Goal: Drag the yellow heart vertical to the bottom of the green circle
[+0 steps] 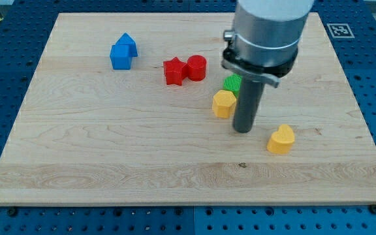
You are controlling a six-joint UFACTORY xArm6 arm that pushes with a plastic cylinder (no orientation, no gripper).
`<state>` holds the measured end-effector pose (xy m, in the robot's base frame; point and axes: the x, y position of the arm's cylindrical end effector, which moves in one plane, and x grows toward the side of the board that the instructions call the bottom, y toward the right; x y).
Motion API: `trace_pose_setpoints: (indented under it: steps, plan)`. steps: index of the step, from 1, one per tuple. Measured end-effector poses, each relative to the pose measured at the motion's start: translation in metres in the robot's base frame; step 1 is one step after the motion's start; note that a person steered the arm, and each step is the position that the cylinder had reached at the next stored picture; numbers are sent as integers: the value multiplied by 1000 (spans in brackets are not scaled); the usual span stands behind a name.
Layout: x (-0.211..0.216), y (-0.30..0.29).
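The yellow heart (pixel 281 139) lies on the wooden board at the view's lower right. The green circle (pixel 232 83) sits above and to the left of it, partly hidden behind the rod. A yellow hexagon (pixel 224 103) touches the green circle's lower left. My tip (pixel 242 130) rests on the board just right of the yellow hexagon, below the green circle and left of the yellow heart, a short gap from the heart.
A red star (pixel 173 71) and a red circle (pixel 196 67) touch each other left of the green circle. Two blue blocks (pixel 123 52) sit together at the upper left. The board (pixel 109 150) lies on a blue perforated table.
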<state>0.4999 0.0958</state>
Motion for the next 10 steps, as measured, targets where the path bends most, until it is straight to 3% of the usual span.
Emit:
trace_pose_setpoints:
  steps: [3, 5, 6, 7, 10]
  plan:
    - [-7, 46]
    - [-6, 105]
    - [12, 122]
    - [20, 124]
    - [32, 37]
